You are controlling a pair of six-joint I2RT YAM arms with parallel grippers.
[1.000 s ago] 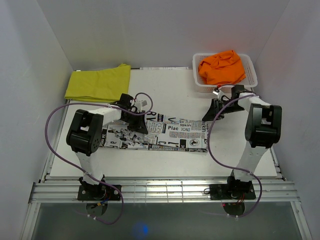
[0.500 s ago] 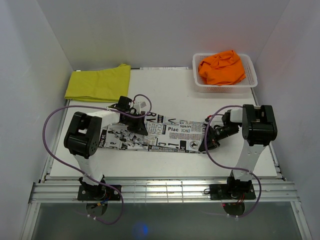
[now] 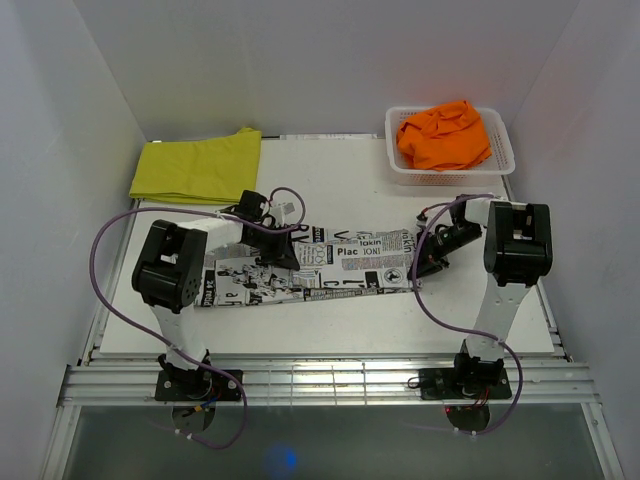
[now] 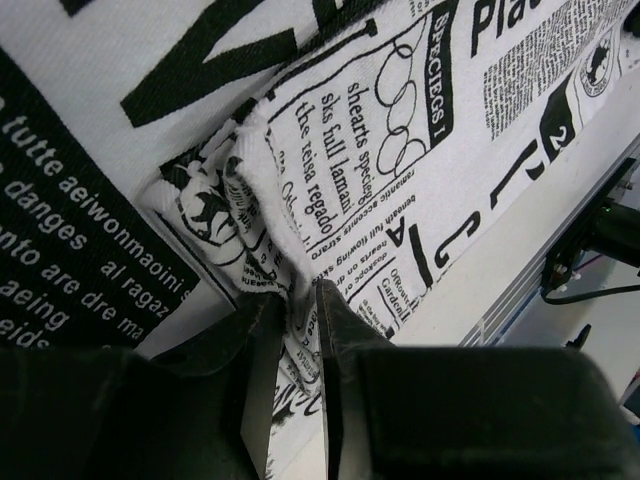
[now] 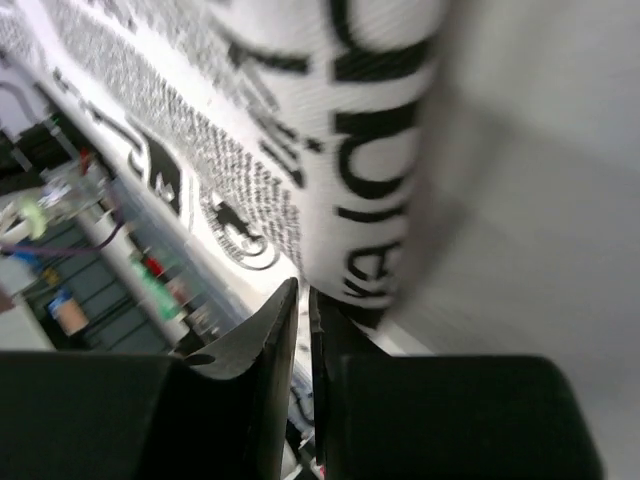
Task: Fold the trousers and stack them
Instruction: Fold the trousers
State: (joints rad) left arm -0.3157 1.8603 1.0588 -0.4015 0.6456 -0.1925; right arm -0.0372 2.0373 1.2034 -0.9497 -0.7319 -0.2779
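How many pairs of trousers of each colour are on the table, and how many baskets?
Newspaper-print trousers: 1
Yellow trousers: 1
Orange trousers: 1
White basket: 1
Total: 4

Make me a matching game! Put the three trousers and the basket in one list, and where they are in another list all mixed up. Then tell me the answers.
Things:
1. yellow trousers
2. orange trousers
3. newspaper-print trousers
4. white basket

Places:
A. spread out long across the middle of the table
B. at the far right corner of the table
C. heaped inside the basket
D. folded flat at the far left corner

Right pairs: 1-D, 2-C, 3-A, 4-B.
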